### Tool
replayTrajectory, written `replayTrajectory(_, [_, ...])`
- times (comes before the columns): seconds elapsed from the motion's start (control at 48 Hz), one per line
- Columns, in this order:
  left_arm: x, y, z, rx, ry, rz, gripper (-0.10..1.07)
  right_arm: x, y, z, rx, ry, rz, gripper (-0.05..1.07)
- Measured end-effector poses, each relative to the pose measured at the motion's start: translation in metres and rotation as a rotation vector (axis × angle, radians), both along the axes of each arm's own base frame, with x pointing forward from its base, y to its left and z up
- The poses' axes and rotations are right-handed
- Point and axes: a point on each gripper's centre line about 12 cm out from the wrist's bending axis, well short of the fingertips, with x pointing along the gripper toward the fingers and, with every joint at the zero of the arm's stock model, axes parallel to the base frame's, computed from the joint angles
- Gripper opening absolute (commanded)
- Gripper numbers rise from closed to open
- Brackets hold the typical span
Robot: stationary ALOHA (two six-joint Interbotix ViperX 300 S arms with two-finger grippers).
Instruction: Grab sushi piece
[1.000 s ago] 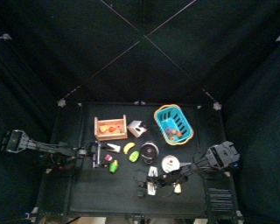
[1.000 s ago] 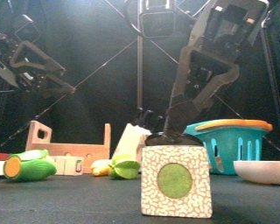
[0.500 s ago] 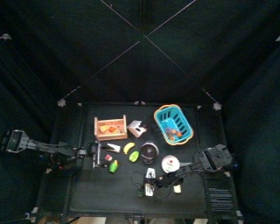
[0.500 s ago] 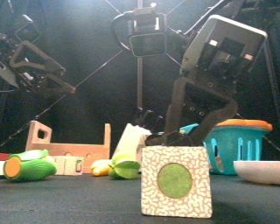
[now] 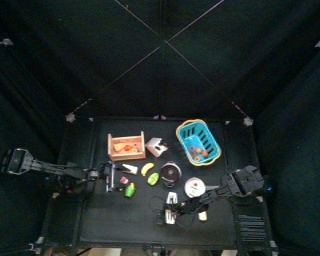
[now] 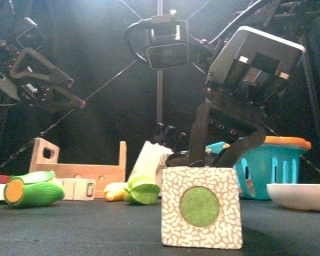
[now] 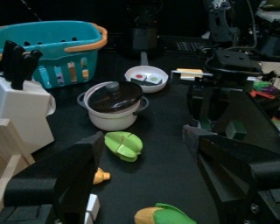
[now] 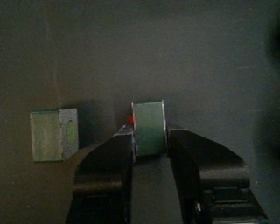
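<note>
A sushi piece (image 8: 149, 129), seen edge on with a green band, stands on the table between the jaws of my right gripper (image 8: 149, 138). The jaws are open and flank it closely on both sides. A second sushi piece (image 8: 52, 136) lies apart beside it. In the front view a speckled white sushi piece (image 6: 200, 207) with a green round stands near and large, and the right gripper (image 6: 190, 158) comes down just behind its top. From above, the right gripper (image 5: 179, 211) is near the table's front edge. My left gripper (image 7: 149, 157) rests wide open at the left.
A teal basket (image 5: 196, 140) and a wooden crate (image 5: 125, 147) stand at the back. A lidded pot (image 7: 113, 98), a small white pan (image 7: 146, 77), a knife block (image 7: 20, 96) and green vegetables (image 7: 125, 144) fill the middle.
My right arm has come down toward the table and its jaws have narrowed around the sushi piece. The left arm has not moved.
</note>
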Motion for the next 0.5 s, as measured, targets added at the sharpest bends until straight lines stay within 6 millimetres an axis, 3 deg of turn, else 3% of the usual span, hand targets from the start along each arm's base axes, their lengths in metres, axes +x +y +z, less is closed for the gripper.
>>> replayTrajectory(0.5, [-0.0001,-0.0003,0.0003,0.0,-0.002,-0.002,1.03,-0.0008,0.0,0.0067,-0.004,-0.005,-0.006,0.56])
